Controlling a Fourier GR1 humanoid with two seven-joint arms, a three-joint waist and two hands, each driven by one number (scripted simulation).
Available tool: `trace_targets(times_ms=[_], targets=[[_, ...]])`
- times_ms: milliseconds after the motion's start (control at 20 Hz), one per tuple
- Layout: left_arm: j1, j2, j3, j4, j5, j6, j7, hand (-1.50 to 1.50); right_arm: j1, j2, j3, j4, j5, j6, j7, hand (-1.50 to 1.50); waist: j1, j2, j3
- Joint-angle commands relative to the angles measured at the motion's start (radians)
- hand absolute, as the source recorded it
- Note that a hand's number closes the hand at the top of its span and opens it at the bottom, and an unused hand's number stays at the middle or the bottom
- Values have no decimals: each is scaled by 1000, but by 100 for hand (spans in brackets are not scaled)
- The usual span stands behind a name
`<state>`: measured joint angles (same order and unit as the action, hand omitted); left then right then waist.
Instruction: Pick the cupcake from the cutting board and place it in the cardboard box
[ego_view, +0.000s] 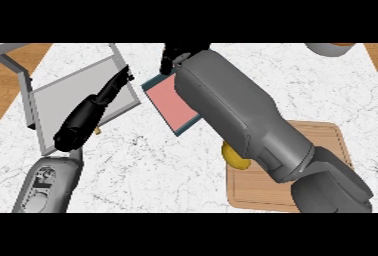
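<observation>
Right hand sits curled beyond the pink-lined box — I cannot tell what it holds — my forearm hides the drop, so the cupcake could miss

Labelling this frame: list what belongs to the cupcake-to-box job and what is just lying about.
Job: cutting board; pink-lined box, likely the target; right hand, cupcake not visible.
Lying about: grey flapped box; yellow item on the board; grey vessel; left hand, open.
</observation>
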<state>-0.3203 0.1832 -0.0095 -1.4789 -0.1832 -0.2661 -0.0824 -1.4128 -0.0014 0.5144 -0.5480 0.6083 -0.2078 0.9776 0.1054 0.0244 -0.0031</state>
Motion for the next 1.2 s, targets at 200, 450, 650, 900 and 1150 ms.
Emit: trace_targets(times_ms=[200,450,650,900,1150], targets=[[11,14,35,-23,26,-7,22,0,36,1,-33,135,-150,177,-96,150,-37,-8,1],[-3,6,25,-26,6,7,35,0,81,1,-2,58,-263,238,-198,-150,-35,-11,2],[10,23,47,-20,15,0,24,0,85,1,-56,79,-232,64,-413,-150,-53,-9,3],[43,26,50,-33,13,3,17,0,86,1,-276,-77,-358,-290,-506,-150,-63,-9,8],[57,19,43,-61,12,7,14,0,167,1,-423,-138,-471,-486,-624,-150,-63,-11,5]])
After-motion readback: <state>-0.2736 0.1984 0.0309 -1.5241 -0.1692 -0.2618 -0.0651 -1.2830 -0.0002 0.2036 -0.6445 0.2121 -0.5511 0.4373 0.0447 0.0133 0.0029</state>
